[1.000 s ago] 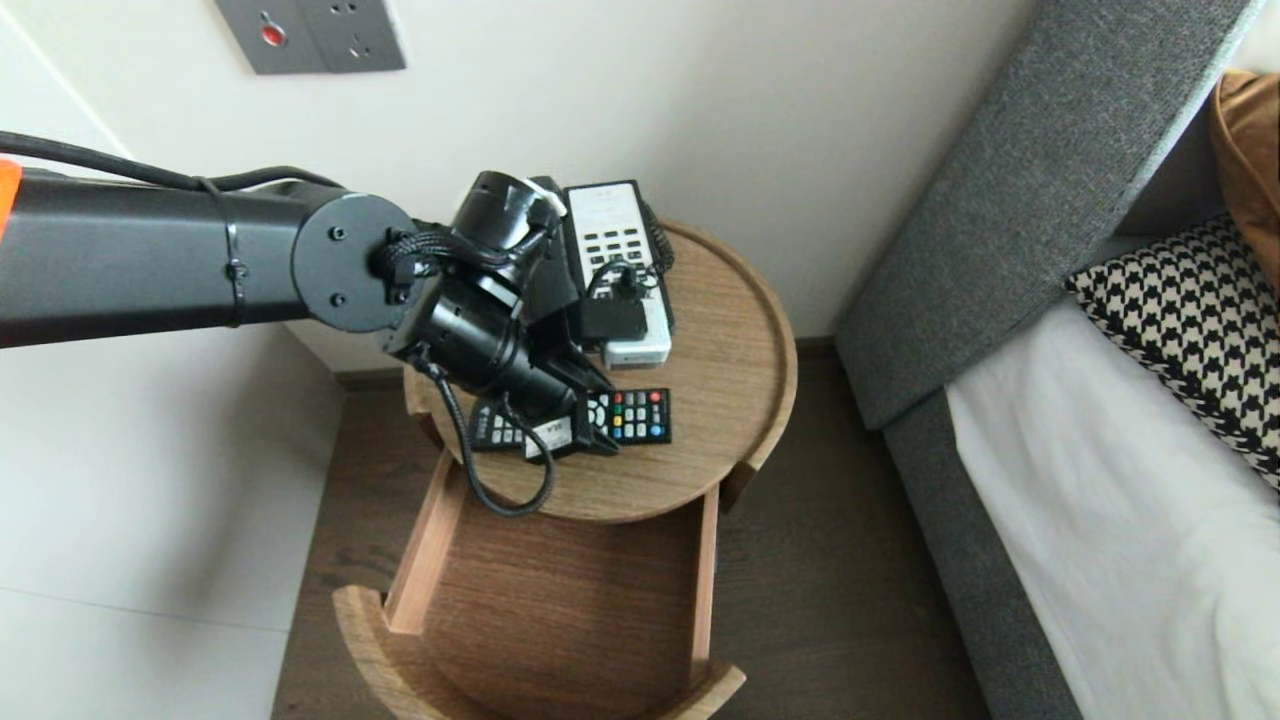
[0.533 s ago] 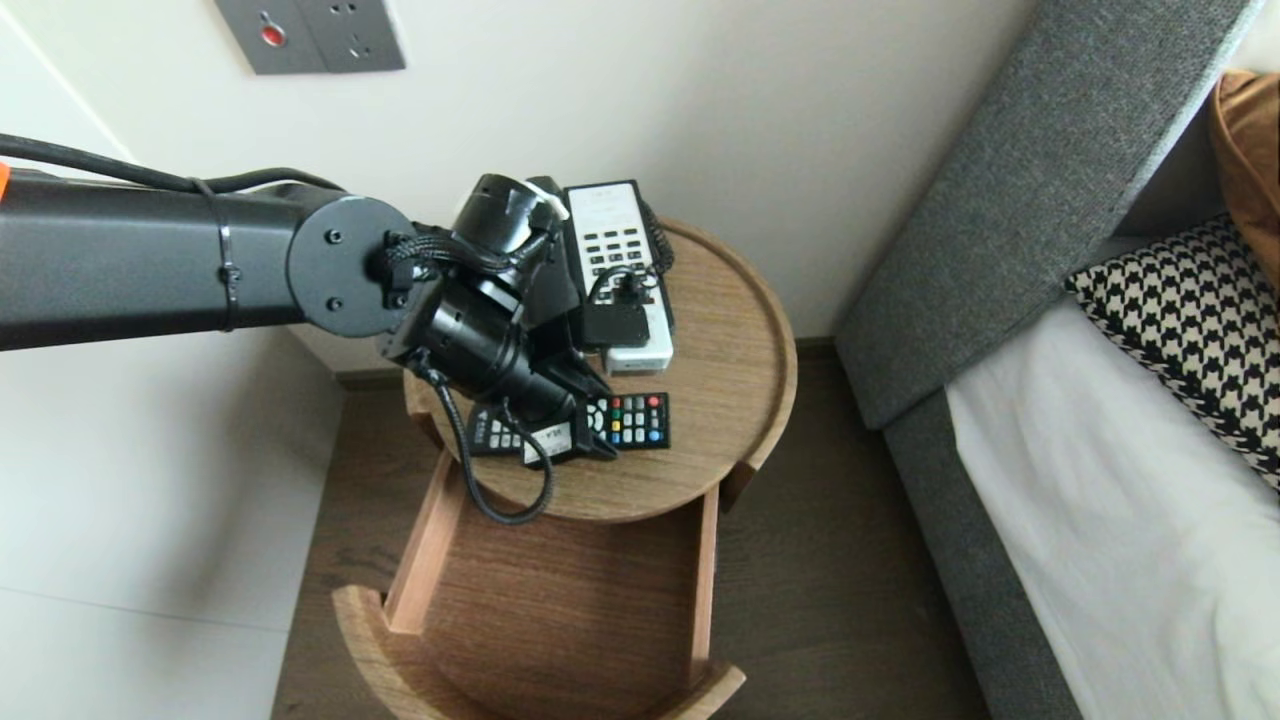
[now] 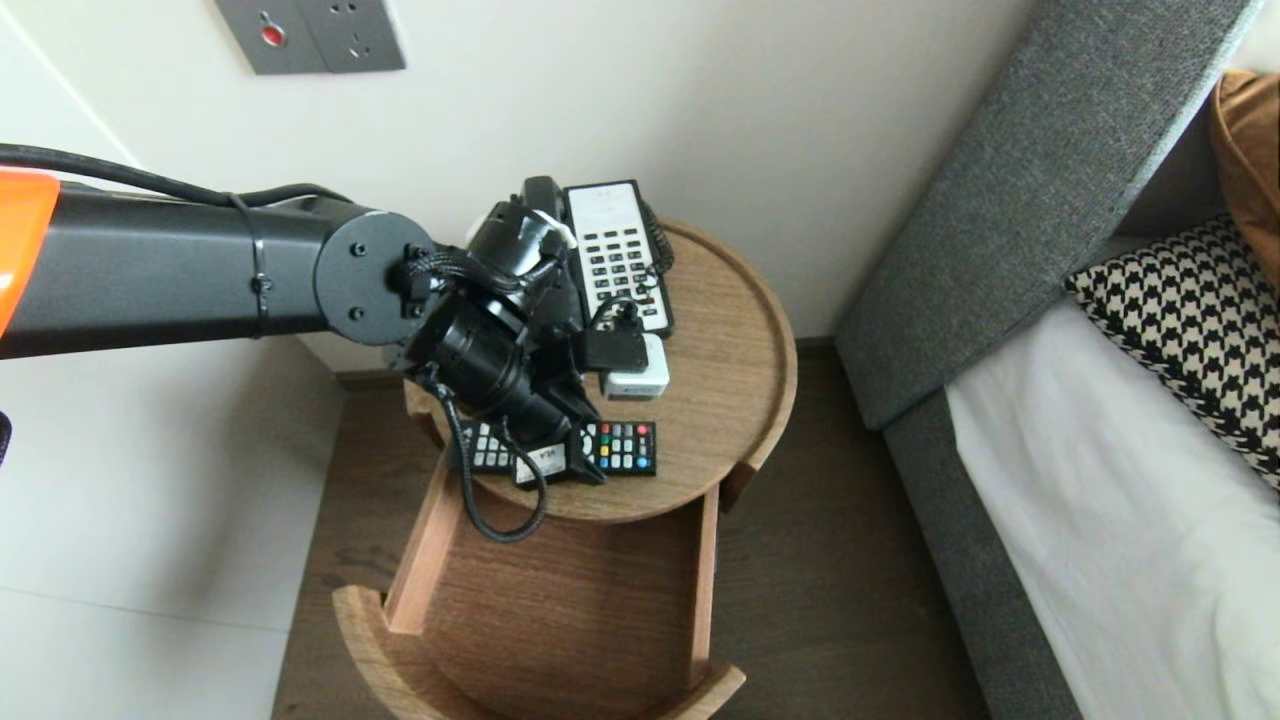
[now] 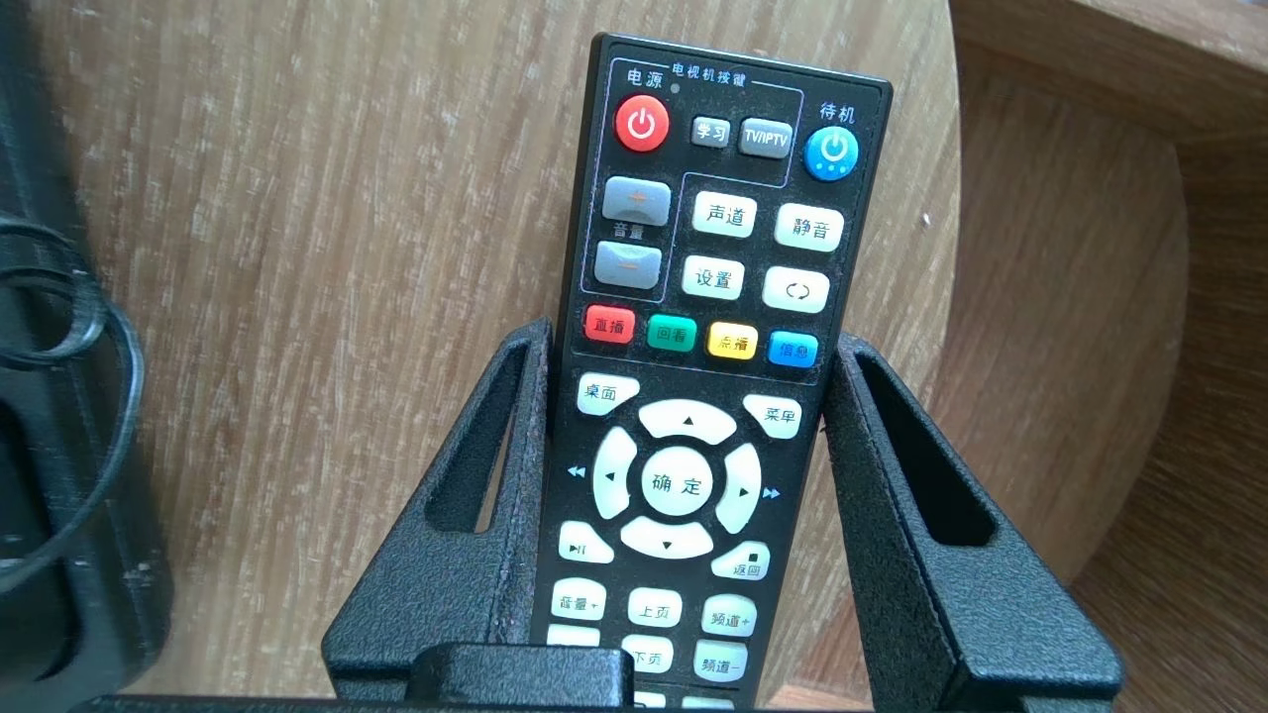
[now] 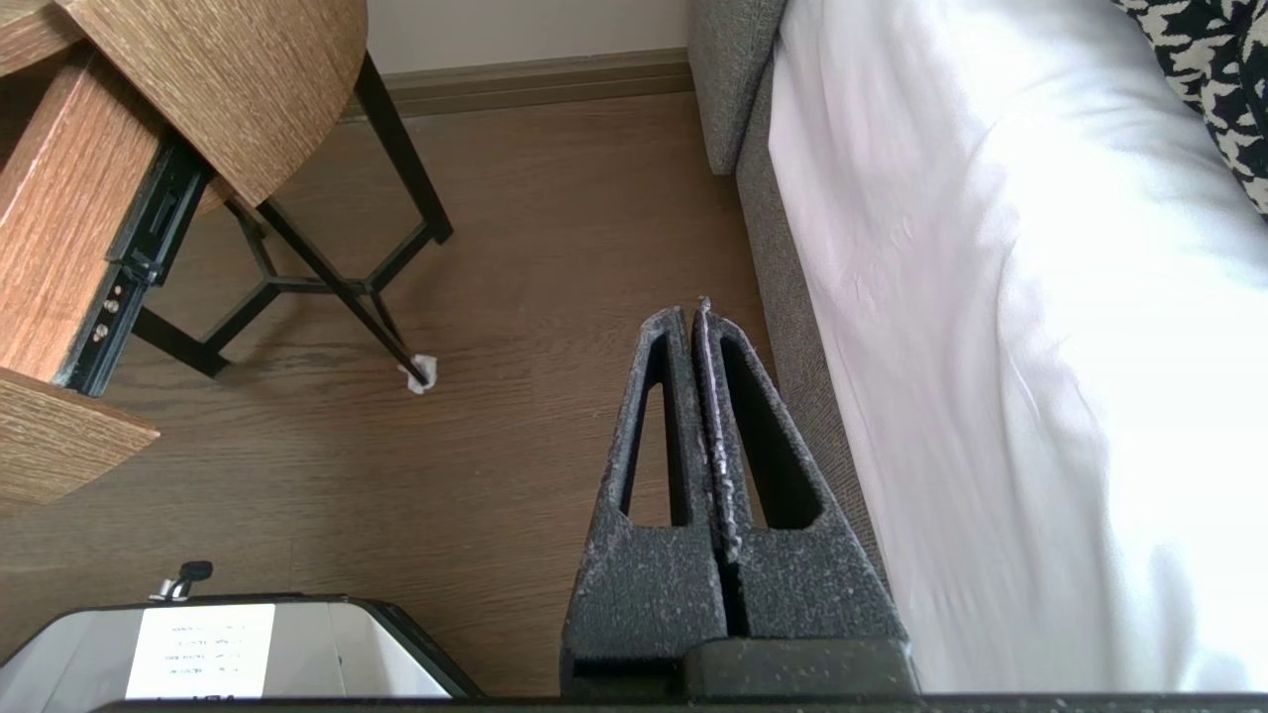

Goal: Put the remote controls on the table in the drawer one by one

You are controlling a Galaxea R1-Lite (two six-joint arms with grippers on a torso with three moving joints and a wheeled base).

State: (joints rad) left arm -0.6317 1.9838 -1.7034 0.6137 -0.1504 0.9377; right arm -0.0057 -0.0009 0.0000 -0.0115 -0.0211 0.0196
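Head view: left gripper (image 3: 572,452) is down at the front edge of the round wooden worktop (image 3: 725,380), right above the open drawer (image 3: 560,600). Its fingers (image 4: 515,416) are clamped on the black TV remote (image 3: 628,447), one on each long side, about mid-length, just under the row of coloured buttons. The remote lies crosswise along the front edge, buttons up, power-button end pointing to the worktop's right side. Can't tell whether it rests on the wood or sits slightly clear of it.

Left wrist view confirms the grip: both finger pads are flush against the remote's sides, with no gap.

The hotel desk phone (image 3: 612,240) with white keypad sits at the back edge against the wall, well apart from the remote; its coiled cord (image 3: 655,235) is beside it.

Right wrist view: right gripper (image 5: 696,317) is parked low, off the worktop, over the wood floor (image 5: 515,248) next to the bed (image 5: 991,297). Fingers pressed together, holding nothing.
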